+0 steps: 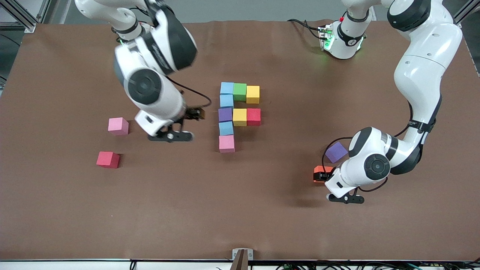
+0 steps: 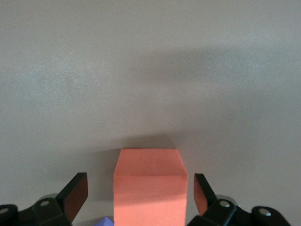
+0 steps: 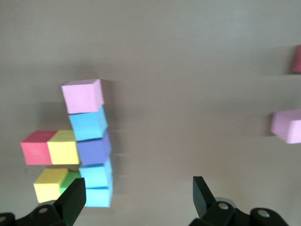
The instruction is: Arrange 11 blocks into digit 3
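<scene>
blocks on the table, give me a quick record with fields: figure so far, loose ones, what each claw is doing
figure: nine touching blocks; column of five, blue, blue, purple, blue, pink; top bar adds green, yellow; middle bar adds yellow, red; bottom bar missing
loose blocks: pink block and red block toward the right arm's end; purple block and orange block toward the left arm's end
left claw: open, straddling the orange block
right claw: open, empty, beside the figure
</scene>
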You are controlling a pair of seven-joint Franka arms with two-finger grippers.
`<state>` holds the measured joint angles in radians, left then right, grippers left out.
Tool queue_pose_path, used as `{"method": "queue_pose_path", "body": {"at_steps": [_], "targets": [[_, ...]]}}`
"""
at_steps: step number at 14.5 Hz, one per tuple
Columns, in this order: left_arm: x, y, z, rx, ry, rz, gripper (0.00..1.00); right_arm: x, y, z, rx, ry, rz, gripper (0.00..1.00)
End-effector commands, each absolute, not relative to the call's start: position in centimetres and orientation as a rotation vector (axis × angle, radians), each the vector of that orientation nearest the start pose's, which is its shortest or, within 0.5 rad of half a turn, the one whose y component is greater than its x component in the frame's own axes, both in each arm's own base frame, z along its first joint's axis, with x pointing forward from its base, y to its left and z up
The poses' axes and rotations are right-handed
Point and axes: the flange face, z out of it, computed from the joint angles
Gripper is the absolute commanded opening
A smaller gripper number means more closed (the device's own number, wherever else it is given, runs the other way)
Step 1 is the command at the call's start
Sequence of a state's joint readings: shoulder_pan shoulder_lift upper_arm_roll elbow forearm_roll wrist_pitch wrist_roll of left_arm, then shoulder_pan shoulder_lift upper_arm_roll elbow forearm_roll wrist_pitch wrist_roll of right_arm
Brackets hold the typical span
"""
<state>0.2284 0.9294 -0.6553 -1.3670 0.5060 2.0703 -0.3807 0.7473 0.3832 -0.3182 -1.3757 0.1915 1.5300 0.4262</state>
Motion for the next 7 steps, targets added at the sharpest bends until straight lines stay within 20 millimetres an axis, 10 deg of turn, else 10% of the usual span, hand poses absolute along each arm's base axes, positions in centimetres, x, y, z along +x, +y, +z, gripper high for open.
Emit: {"method": "queue_pose_path", "body": {"at_steps": [1, 7], "targets": [[70.8, -17.7, 21.4, -3.205, 0.211, 0.109, 0.99, 53.3, 23.1, 52.4, -3.080, -0.062, 0.355, 1.00], [70.7, -18.2, 20.7, -3.262, 0.134, 0.113, 0.97, 53.5, 7.4, 57.0, -3.068, -0.035, 0.322, 1.00]]}}
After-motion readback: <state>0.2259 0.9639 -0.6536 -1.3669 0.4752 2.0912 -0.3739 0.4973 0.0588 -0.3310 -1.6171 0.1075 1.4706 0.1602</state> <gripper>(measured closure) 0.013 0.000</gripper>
